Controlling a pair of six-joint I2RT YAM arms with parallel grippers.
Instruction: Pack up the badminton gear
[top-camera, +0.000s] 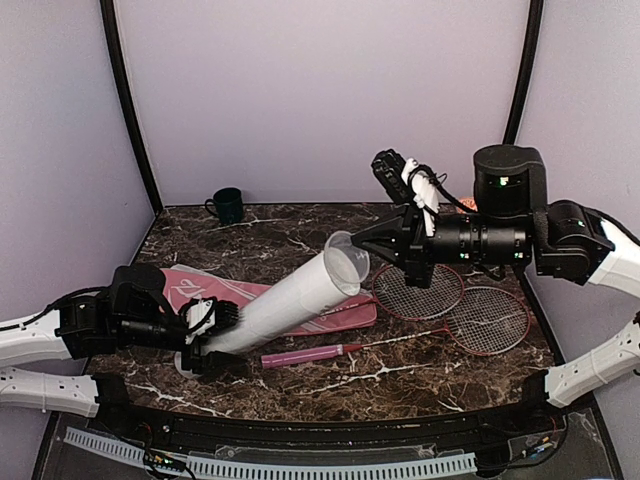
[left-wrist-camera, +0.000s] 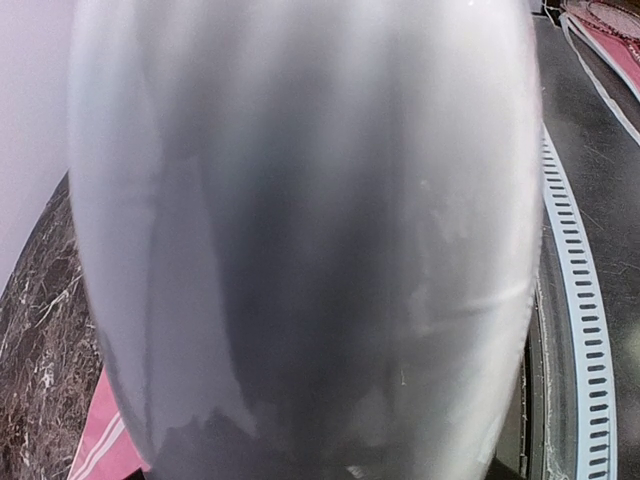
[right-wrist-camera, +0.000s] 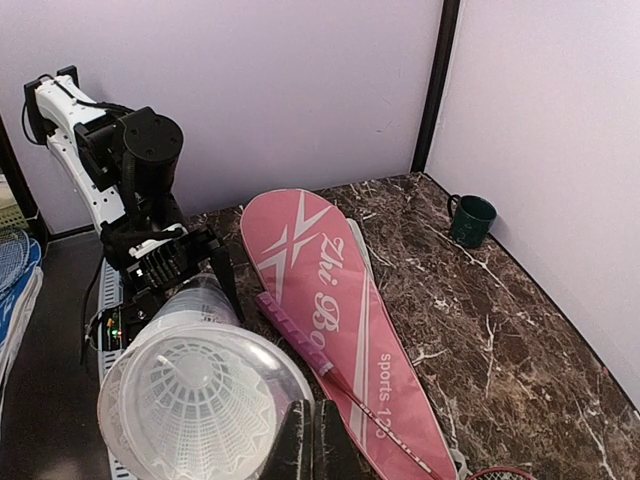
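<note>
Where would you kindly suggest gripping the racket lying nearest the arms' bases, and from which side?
By its pink handle, from straight above, jaws across it: it lies flat on the table, thicker than the thin shaft, apart from the tube.

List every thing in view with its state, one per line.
tube: tilted, mouth open, shuttlecock inside
left gripper: clamped on the tube's lower end
right gripper: shut, at the tube's mouth
rackets: flat on the table, unpacked
bag: lying flat, a racket handle across it
mug: upright
</note>
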